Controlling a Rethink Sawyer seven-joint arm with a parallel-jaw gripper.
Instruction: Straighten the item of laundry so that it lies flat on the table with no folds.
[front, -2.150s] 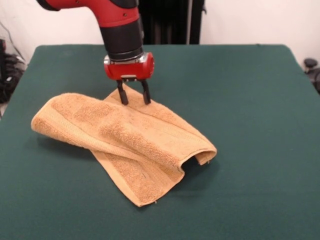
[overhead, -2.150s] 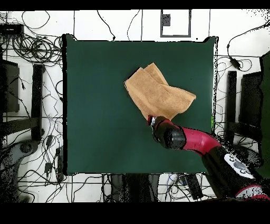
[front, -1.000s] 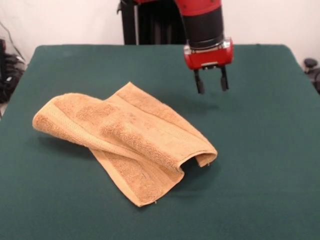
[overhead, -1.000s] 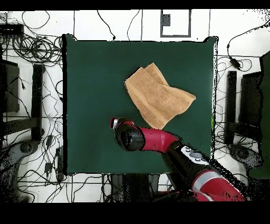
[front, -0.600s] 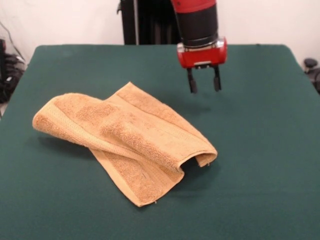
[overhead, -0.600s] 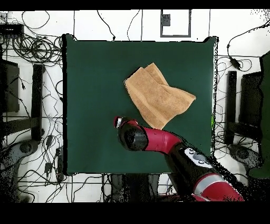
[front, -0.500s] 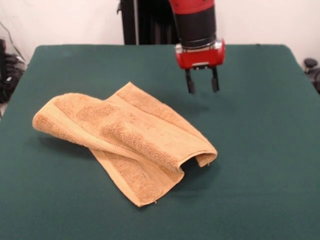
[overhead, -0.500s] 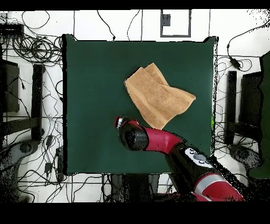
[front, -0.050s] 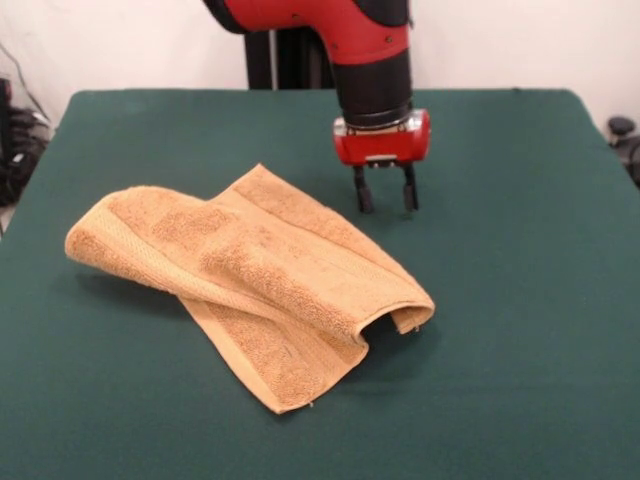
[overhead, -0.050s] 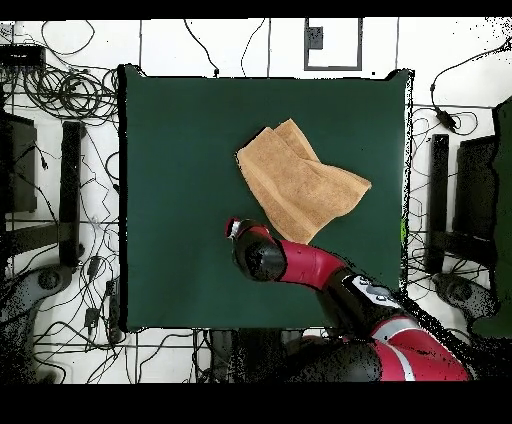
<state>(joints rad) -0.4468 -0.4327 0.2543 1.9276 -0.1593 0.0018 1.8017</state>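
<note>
The orange-tan towel lay crumpled on the green counter, left of centre in the front view. It was not flat: 1 layer was folded diagonally over another, and a thick rolled fold ran from the left end toward the right, where it stood up from the cloth and left a small dark opening beneath it. A lower corner poked out toward the front edge of the counter, and a flat woven band showed along the left end. In the overhead view the towel sat above and right of the counter's middle, with 2 overlapping corners pointing upward.

The red and black arm came down from above and ended in the claw, which pointed straight down beside the towel's far right edge, near it but apart from it. Its 2 dark fingers stood spread with a clear gap between them, and nothing was held between them. Whether the tips touched the felt could not be told. From overhead, the claw lay just beside the towel's lower left edge.
</note>
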